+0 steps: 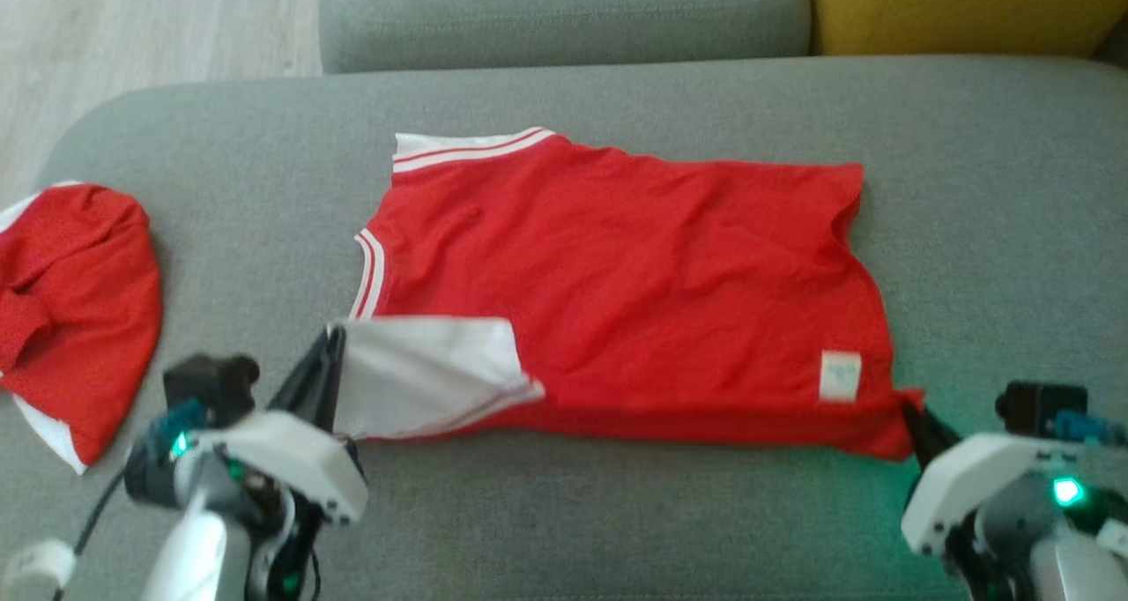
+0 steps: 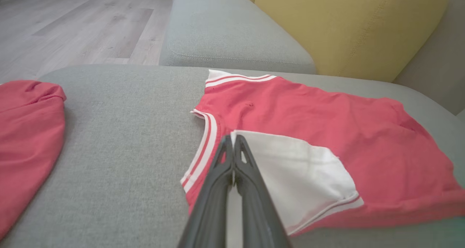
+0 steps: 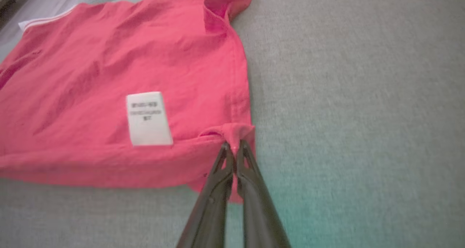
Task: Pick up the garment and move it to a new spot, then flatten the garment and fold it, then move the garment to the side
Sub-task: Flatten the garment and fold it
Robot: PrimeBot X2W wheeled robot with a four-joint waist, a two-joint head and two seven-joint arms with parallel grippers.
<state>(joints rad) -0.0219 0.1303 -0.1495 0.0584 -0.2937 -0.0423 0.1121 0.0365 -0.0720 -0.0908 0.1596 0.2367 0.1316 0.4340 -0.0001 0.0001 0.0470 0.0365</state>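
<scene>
The garment (image 1: pixel 634 284) is a red jersey with white striped trim, lying folded over on the grey sofa seat. Its white sleeve panel (image 1: pixel 423 372) is turned up at the near left. My left gripper (image 1: pixel 333 337) is shut on the edge of that white panel; in the left wrist view the closed fingertips (image 2: pixel 232 140) pinch the white cloth (image 2: pixel 290 175). My right gripper (image 1: pixel 908 404) is shut on the garment's near right corner, and the right wrist view shows red cloth (image 3: pixel 109 77) bunched between its tips (image 3: pixel 234 146). A white label (image 3: pixel 148 119) lies near that corner.
A second red garment (image 1: pixel 70 310) lies crumpled at the seat's left edge. A grey cushion (image 1: pixel 564 15) and a yellow cushion (image 1: pixel 961 6) stand behind the seat. Wooden floor (image 1: pixel 132 37) shows at the far left. Bare seat (image 1: pixel 1005 231) lies right of the jersey.
</scene>
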